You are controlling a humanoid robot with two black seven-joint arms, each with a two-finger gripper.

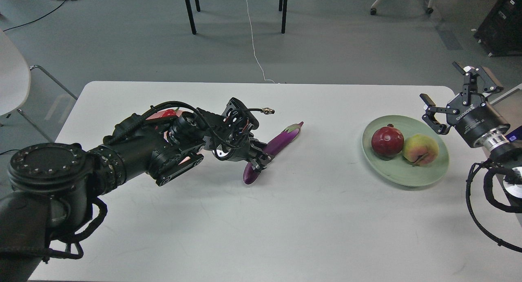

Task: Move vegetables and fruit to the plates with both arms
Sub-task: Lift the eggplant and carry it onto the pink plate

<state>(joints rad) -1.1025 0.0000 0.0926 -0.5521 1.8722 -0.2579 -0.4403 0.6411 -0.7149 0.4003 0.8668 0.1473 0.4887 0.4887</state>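
Purple eggplant clamped in left hand, right hand spread empty beside green plate

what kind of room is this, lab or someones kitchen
Most likely a lab or office workspace, not a kitchen: grey floor with loose cables, a rolling chair base, and a plain white table.

The eggplant is glossy and smooth, as is the pomegranate; the pear looks matt. The mint plate seems smooth plastic. The bench is matt white. The right hand is matt black, above a shiny metal wrist ring.
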